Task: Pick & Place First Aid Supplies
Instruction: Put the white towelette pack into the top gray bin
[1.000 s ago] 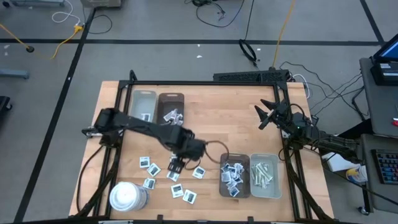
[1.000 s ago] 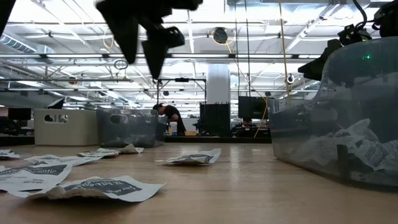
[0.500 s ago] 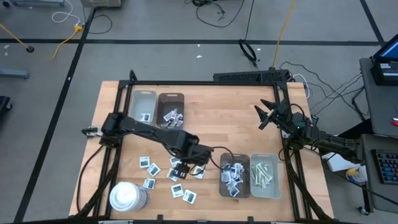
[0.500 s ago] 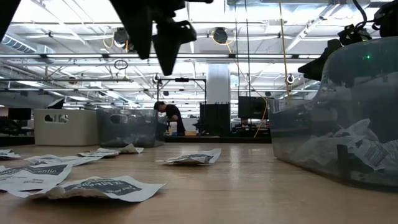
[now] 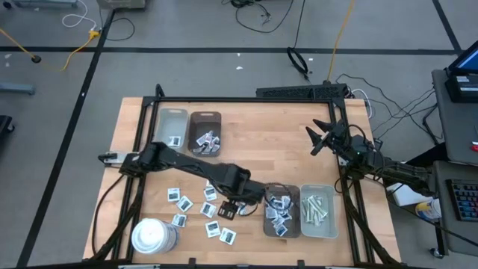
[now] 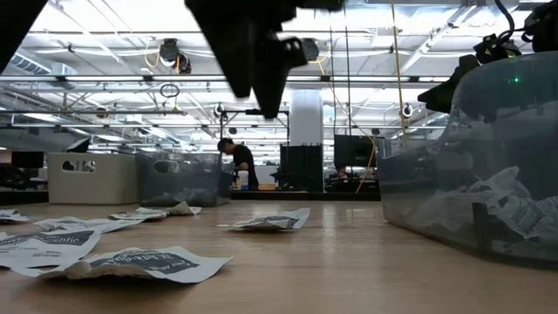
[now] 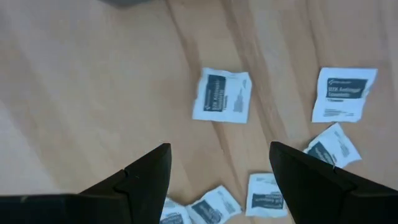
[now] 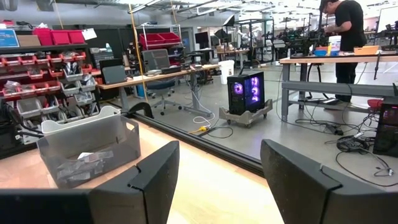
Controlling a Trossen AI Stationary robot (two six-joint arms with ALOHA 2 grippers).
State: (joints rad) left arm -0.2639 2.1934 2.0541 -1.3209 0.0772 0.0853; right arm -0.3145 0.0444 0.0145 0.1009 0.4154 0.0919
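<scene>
Wooden tabletop (image 5: pixel 246 149) fills the high view, and the left gripper (image 5: pixel 230 210) is well above it, over the scattered white packets (image 5: pixel 179 198) near the front edge, just beside the brown tray (image 5: pixel 267 196) heaped with more packets. Next to that one sits a grey tray (image 5: pixel 331 209) holding pale wrapped strips (image 5: pixel 314 208). Two more trays, a grey one (image 5: pixel 172 118) and a brown one (image 5: pixel 206 119), stand at the back left, and a large white cylinder (image 5: pixel 153 236) is at the front left corner. The right gripper (image 5: pixel 320 139) waits above the table's right edge, fingers spread.

Low view now: the left arm's dark fingers (image 6: pixel 253 52) hang above the wood, clear of the packets lying flat; one packet (image 6: pixel 268 221) lies mid-table, others (image 6: pixel 131 260) nearer the camera. A person (image 6: pixel 234 161) stands far back in the room.

Left wrist view: fingers wide apart with nothing between them, a single packet (image 7: pixel 221 96) on bare wood ahead of the gap, more packets (image 7: pixel 344 94) off to the side.

Right wrist view: open fingers, a grey tray (image 8: pixel 87 146) with packets beyond, a person (image 8: pixel 343 28) at a bench.
</scene>
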